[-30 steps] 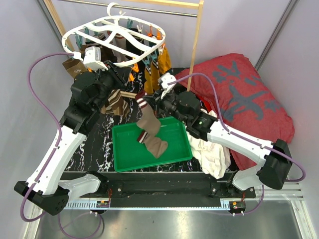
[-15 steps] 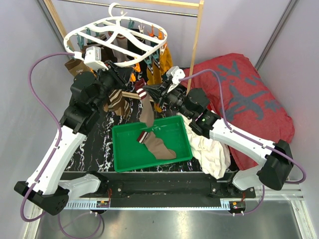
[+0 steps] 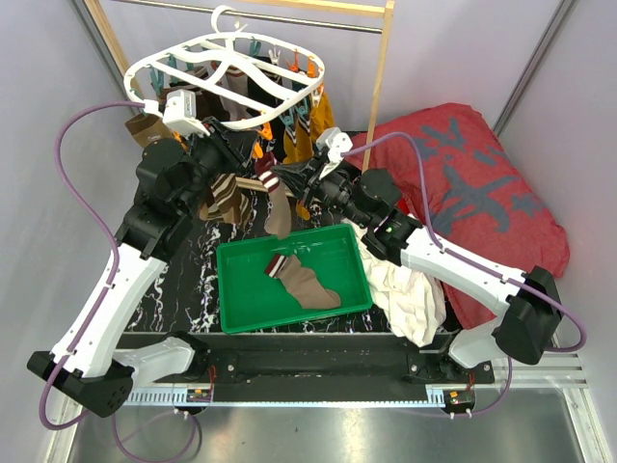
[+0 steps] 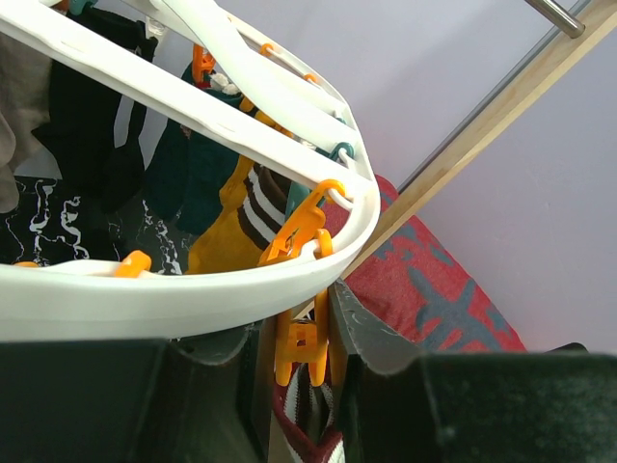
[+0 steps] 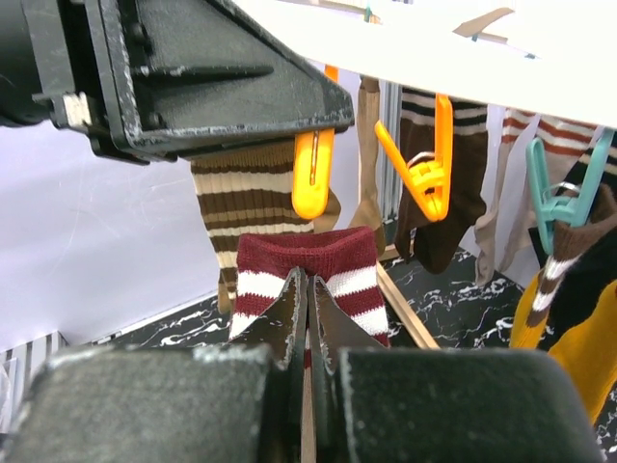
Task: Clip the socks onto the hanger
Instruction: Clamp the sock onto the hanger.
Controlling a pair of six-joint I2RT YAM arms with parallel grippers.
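Gripping the maroon, cream-striped cuff of a brown sock (image 5: 307, 253), the right pincer (image 5: 307, 282) was found fully closed, with both fingers pressed together on the fabric. The cuff stood up past its fingertips. From the overhead camera the rest of that sock (image 3: 278, 214) hung straight below the right pincer (image 3: 281, 181), its lower end near the far rim of a green tray (image 3: 241, 299). A second brown sock (image 3: 308, 283) lay flat in the tray, lower again and nearer the arm bases.

The left pincer (image 4: 295, 328) was reaching up under the rim of the hanger (image 4: 193, 299), with an orange clip (image 4: 307, 227) hanging down between its two fingers (image 4: 386, 352). The fingers stood apart on either side of the clip. Whether they were pressing on it could not be established.

From the right wrist camera that clip (image 5: 311, 174) sat directly above the right pincer, just over the cuff's top edge; contact could not be confirmed. The left pincer's dark finger (image 5: 207, 82) lay above and to the left. Another orange clip (image 5: 429, 164) and a teal clip (image 5: 559, 193) hung up and to the right. Other socks (image 5: 251, 207), striped brown and mustard, hung from the hanger beyond the pincer.
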